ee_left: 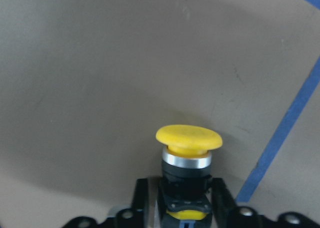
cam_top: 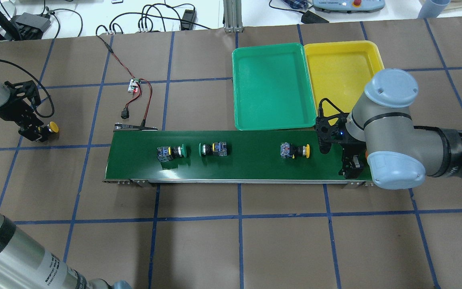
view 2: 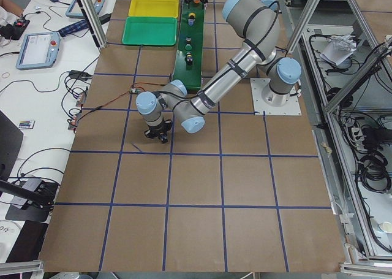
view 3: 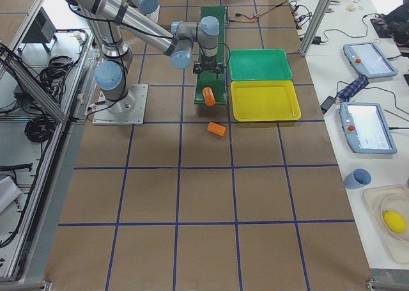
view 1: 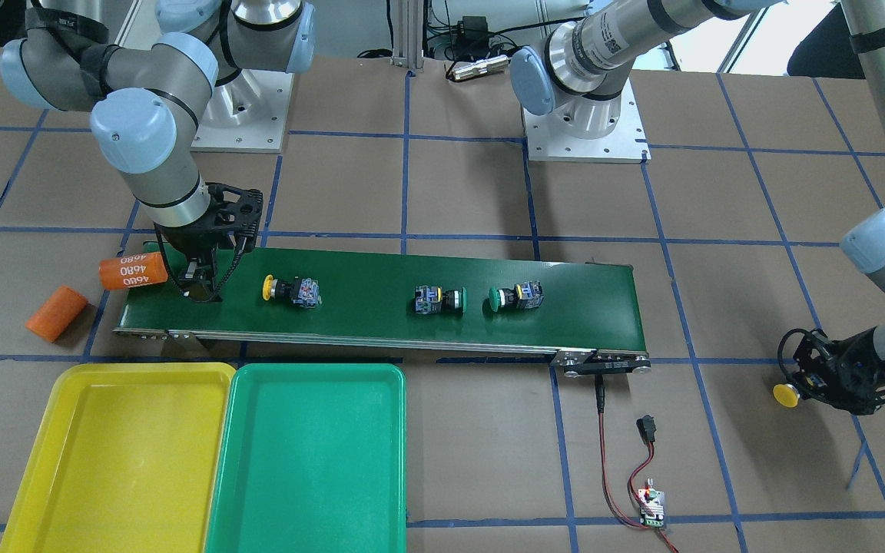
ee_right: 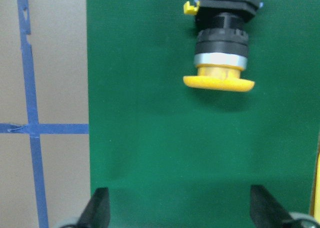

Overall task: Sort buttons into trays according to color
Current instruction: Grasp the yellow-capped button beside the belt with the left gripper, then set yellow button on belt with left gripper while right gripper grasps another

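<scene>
Left gripper (ee_left: 182, 208): closed on one yellow button (ee_left: 189, 138) by its black body, cap jutting beyond the fingertips; right gripper (ee_right: 182, 208): spread wide over the conveyor belt (ee_right: 140, 118), second yellow button (ee_right: 220, 62) straight ahead, apparently lined up for a grasp.

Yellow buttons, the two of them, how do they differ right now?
The belt yellow button lies loose on the conveyor belt; the held yellow button sits clamped in the left gripper. The first is over green belt, the second over brown table. Both have yellow mushroom caps.
</scene>
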Motion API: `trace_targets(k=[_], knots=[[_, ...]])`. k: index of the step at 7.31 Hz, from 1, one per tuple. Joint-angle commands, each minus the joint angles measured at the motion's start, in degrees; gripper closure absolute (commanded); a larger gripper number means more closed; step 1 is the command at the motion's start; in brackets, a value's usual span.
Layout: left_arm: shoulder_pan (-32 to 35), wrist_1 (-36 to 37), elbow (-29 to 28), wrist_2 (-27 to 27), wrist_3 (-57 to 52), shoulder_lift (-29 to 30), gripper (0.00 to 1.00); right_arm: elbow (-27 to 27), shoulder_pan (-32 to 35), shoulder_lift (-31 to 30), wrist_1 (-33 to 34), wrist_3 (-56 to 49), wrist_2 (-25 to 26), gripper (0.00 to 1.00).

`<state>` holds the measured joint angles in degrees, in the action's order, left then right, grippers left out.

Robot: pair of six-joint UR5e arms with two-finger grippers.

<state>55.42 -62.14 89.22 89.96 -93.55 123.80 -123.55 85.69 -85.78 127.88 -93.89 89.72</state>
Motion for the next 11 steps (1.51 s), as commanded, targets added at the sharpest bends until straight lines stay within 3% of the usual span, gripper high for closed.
trace_targets(k=[1, 3, 4, 7, 9, 10, 11], knots=[[5.1, -4.37, 5.13, 0.13, 9.56, -9.39, 1.0, -0.02, 0.0, 0.0, 0.01, -0.07, 0.1, 0.0], [12.39, -3.7, 19.09, -0.31, 21.16, -22.49, 1.0, -0.02, 0.0, 0.0, 0.18, 0.37, -0.08, 0.0], [17.39, -3.43, 22.29, -1.53, 22.52, -26.46, 1.0, 0.06, 0.0, 0.09, 0.27, 0.37, -0.08, 0.0], [30.68, -2.99, 22.58, -1.02, 21.75, -25.46, 1.0, 0.59, 0.0, 1.14, 0.18, 0.46, -0.07, 0.0], [30.89, -1.32, 22.84, -1.02, 14.03, -24.31, 1.0, 0.77, 0.0, 1.23, 0.18, 0.46, -0.07, 0.0], [31.06, -1.32, 23.02, -1.02, 14.7, -24.13, 0.45, 0.77, 0.0, 1.23, 0.18, 0.46, -0.08, 0.0], [31.06, -1.32, 23.02, -1.02, 14.45, -24.04, 0.04, 0.77, 0.0, 1.23, 0.18, 0.46, -0.08, 0.0]])
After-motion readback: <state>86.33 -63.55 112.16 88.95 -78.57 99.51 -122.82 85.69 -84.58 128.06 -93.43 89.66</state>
